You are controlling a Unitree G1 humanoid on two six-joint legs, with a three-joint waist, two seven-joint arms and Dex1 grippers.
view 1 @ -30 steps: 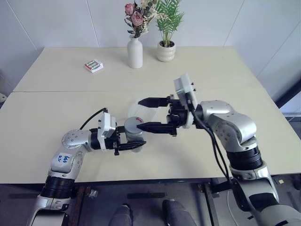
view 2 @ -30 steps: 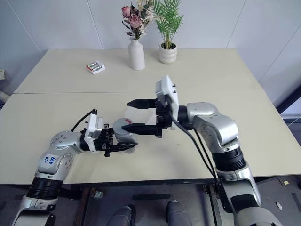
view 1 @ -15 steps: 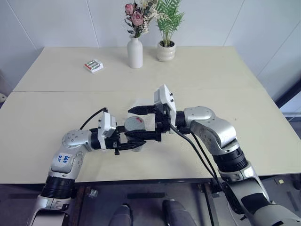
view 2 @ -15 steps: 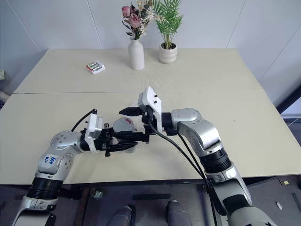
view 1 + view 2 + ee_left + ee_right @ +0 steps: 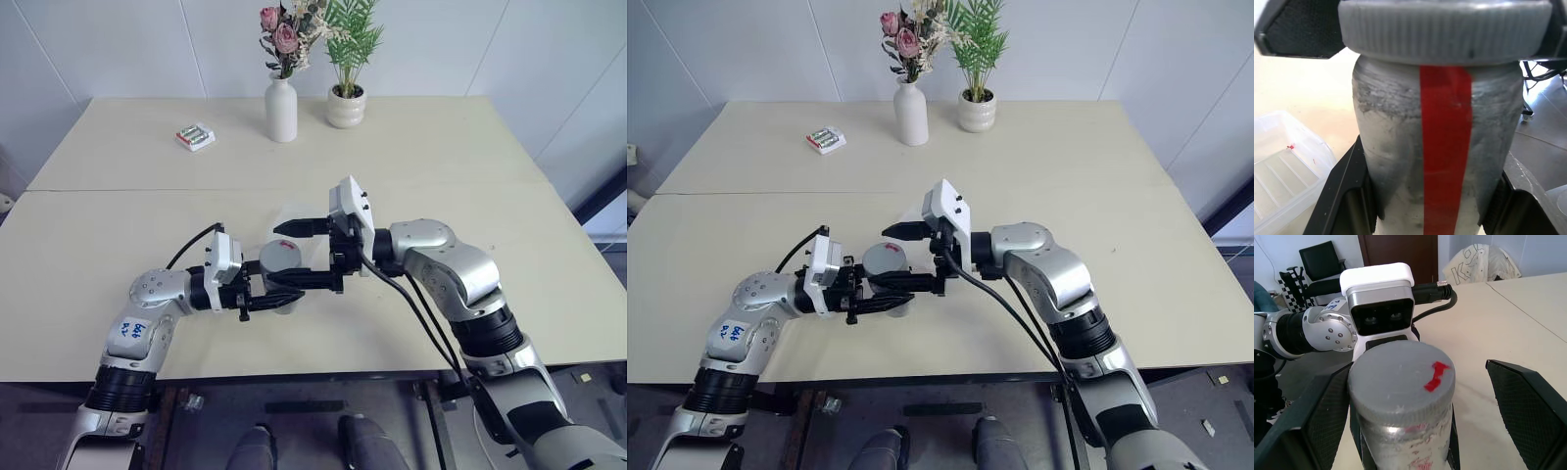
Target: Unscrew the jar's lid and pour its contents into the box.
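Observation:
My left gripper [image 5: 277, 291] is shut on the body of the jar [image 5: 279, 277], a small grey jar with a red stripe [image 5: 1445, 156], held upright just above the table. The grey ribbed lid [image 5: 1400, 377] sits on the jar and bears a red arrow mark. From the right, my right gripper [image 5: 273, 255] reaches in level. It is open, with one finger on each side of the lid [image 5: 281, 257], and I see no contact. The transparent box [image 5: 1283, 183] lies on the table just behind the jar. The contents cannot be made out through the cloudy jar wall.
At the table's far edge stand a white vase with flowers [image 5: 281, 110] and a small potted plant [image 5: 346, 106]. A white pack of green batteries [image 5: 195, 136] lies at the far left. A seam [image 5: 118, 190] crosses the table.
My right gripper has shifted a little left and down, so its open fingers now sit level with the lid. The left gripper and the jar have stayed still.

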